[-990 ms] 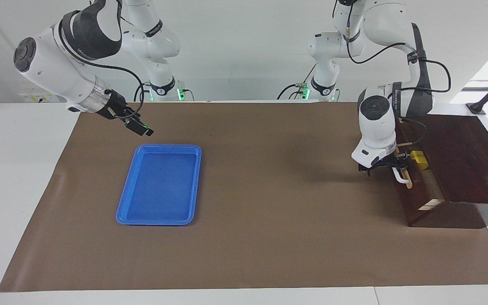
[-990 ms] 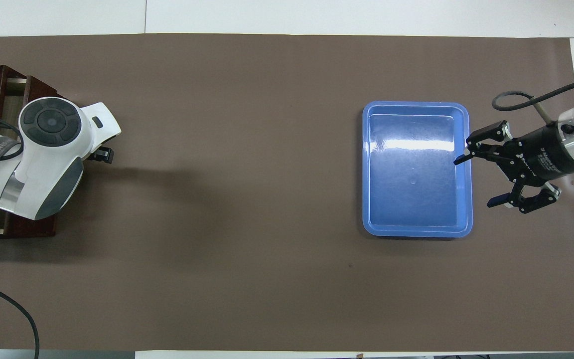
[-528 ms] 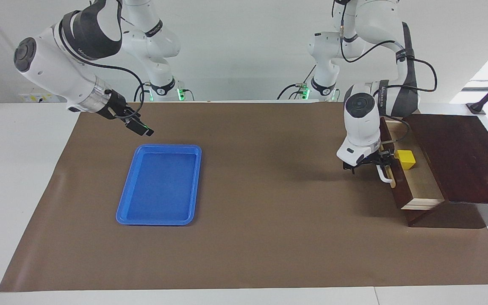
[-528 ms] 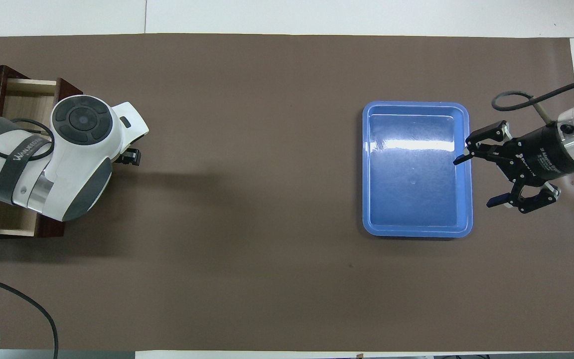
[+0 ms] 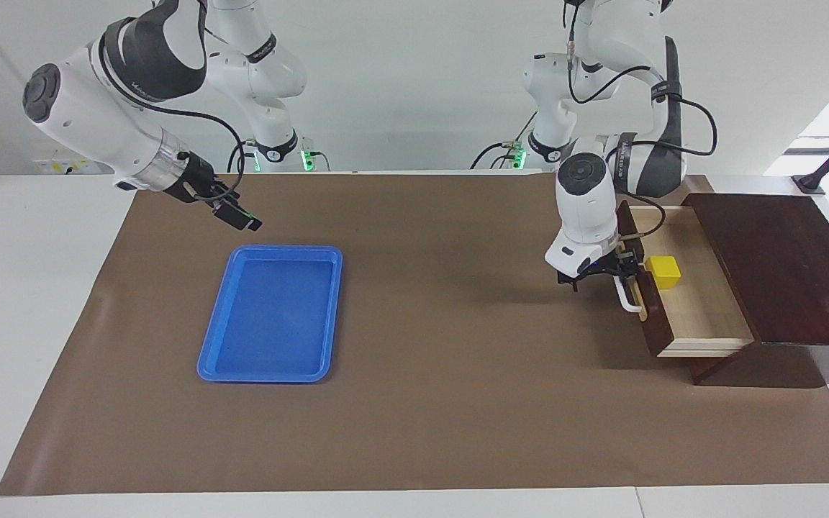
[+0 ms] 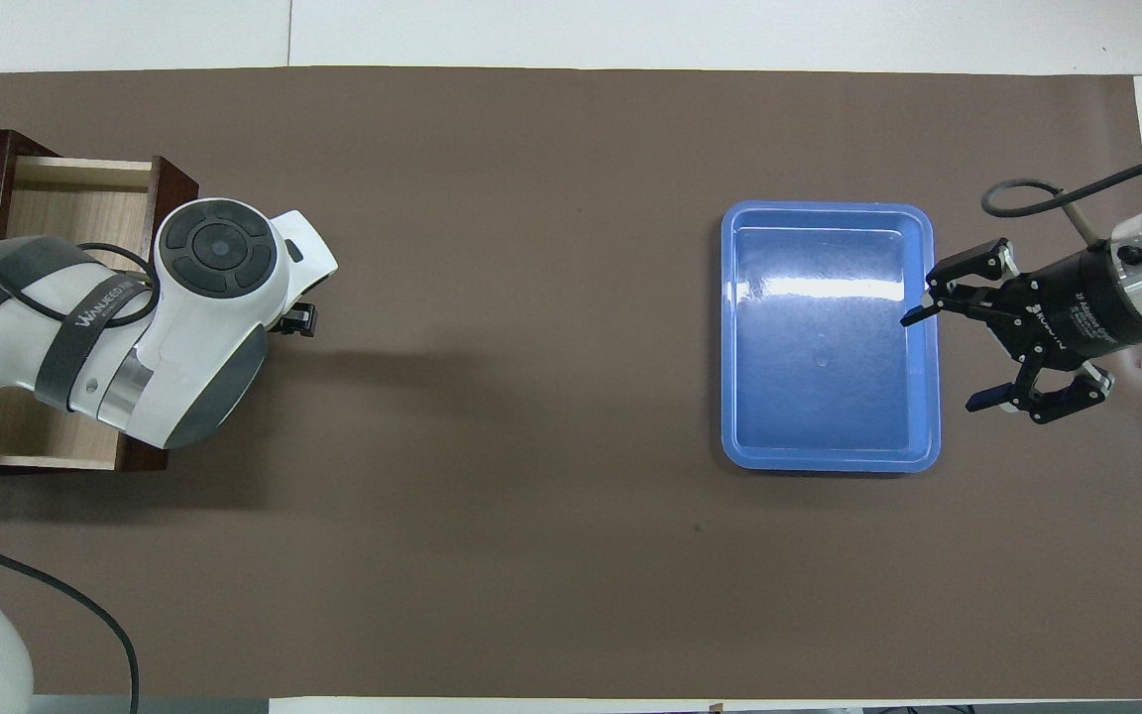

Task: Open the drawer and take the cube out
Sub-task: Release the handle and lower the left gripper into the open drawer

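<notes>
The drawer (image 5: 681, 302), at the left arm's end of the table, stood pulled well out of its dark box (image 5: 781, 266), with the left gripper (image 5: 619, 277) at its white handle (image 5: 627, 296); whether its fingers gripped the bar could not be told, as the wrist hid them from overhead. The yellow cube (image 5: 663, 272) lay in the drawer just inside the front panel. So the opening step looked nearly done, and next a gripper would need to come down over the cube, while the right gripper (image 6: 958, 357) waited with jaws wide over the edge of the blue tray (image 6: 829, 456).
</notes>
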### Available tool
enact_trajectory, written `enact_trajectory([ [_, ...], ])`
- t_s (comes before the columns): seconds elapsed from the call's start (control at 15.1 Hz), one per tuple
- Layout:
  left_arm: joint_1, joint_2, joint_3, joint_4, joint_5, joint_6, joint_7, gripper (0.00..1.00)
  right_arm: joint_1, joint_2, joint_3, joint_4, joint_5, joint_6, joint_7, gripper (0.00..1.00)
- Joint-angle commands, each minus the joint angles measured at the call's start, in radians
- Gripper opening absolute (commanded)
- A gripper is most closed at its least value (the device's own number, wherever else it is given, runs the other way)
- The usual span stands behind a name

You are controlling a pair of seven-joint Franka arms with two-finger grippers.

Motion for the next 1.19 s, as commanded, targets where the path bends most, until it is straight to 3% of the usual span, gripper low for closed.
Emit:
enact_trajectory([
  [0.0,-0.03,-0.013,0.002,-0.002,-0.042,-0.019,-0.006,1.0,-0.013,-0.007,0.008,-0.012,0.011,0.008,0.019,1.0],
  [0.59,-0.024,-0.028,0.001,0.14,-0.045,-0.198,0.1,1.0,-0.009,-0.008,0.008,-0.014,0.01,0.015,0.028,1.0],
  [0.73,-0.022,-0.058,0.01,0.192,-0.1,-0.264,0.1,1.0,-0.009,-0.008,0.008,-0.014,0.011,0.017,0.028,1.0],
  [0.92,0.072,-0.143,0.012,0.223,-0.232,-0.276,0.086,1.0,-0.006,-0.008,0.009,-0.018,0.011,0.02,0.028,1.0],
  [1.12,0.139,-0.168,0.013,0.226,-0.257,-0.287,0.007,1.0,-0.006,-0.008,0.009,-0.023,0.013,0.029,0.028,1.0],
])
